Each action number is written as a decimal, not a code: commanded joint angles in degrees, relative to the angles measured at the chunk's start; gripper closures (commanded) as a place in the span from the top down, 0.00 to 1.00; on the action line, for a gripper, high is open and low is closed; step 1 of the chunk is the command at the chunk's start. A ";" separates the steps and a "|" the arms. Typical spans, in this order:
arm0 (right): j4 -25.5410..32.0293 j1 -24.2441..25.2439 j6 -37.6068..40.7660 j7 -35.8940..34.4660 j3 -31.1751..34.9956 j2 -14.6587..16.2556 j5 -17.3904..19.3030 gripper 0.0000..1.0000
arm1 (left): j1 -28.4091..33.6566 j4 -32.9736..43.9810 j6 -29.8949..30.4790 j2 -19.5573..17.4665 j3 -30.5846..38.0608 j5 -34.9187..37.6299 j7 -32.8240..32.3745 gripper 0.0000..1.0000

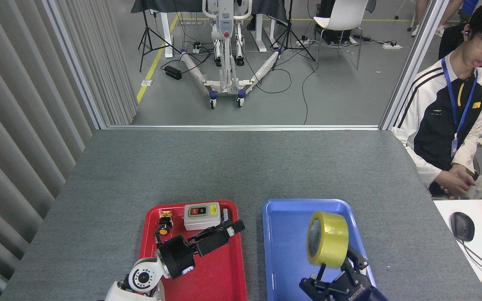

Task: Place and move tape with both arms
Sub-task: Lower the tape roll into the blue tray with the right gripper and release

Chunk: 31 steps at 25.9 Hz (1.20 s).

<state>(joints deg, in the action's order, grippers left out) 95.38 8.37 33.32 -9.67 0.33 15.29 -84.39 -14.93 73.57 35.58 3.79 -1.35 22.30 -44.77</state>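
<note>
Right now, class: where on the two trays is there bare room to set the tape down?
Blue tray: bare left and far parts, beside the tape held by the right hand. Red tray: crowded far end with switch box and left hand; near right corner free.

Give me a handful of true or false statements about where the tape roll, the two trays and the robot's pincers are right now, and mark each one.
1. The tape is held up by the right pincer above the blue tray. True.
2. The left pincer is gripping the tape. False: it is over the red tray, apart from the tape.
3. The tape roll lies flat on the grey table. False: it stands on edge, held over the blue tray.
4. A switch box sits at the far end of the red tray. True.
5. The red tray is to the right of the blue tray. False: it is to the left.
</note>
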 commanded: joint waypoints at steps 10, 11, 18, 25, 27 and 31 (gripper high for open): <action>0.77 -7.76 -13.19 41.67 -2.88 5.19 0.46 0.00 | 5.26 6.68 -5.53 -9.15 -6.12 15.06 34.66 1.00; 1.39 -7.93 -13.19 45.36 -3.59 5.01 0.63 0.00 | 6.14 7.29 -6.49 -9.15 -5.86 16.29 34.75 1.00; 1.30 -8.02 -13.28 55.64 -6.57 4.22 0.63 0.00 | 6.49 11.42 -25.83 -8.63 -6.47 33.34 35.81 1.00; 1.12 -8.20 -16.62 54.94 -7.10 3.61 0.55 0.74 | 6.67 11.16 -31.45 -12.84 -3.40 31.58 34.93 1.00; 1.12 -8.29 -16.70 54.85 -7.01 3.26 0.55 1.00 | 6.67 12.65 -31.54 -12.67 -3.75 31.58 34.93 1.00; 1.12 -8.29 -16.79 54.85 -6.49 3.17 0.63 1.00 | 7.72 17.22 -30.49 -12.58 -3.66 32.64 36.33 1.00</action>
<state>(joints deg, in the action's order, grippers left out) 96.52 0.10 16.75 45.44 -6.52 18.55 -83.83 -7.98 87.80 4.56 -8.68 -5.03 54.24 -9.30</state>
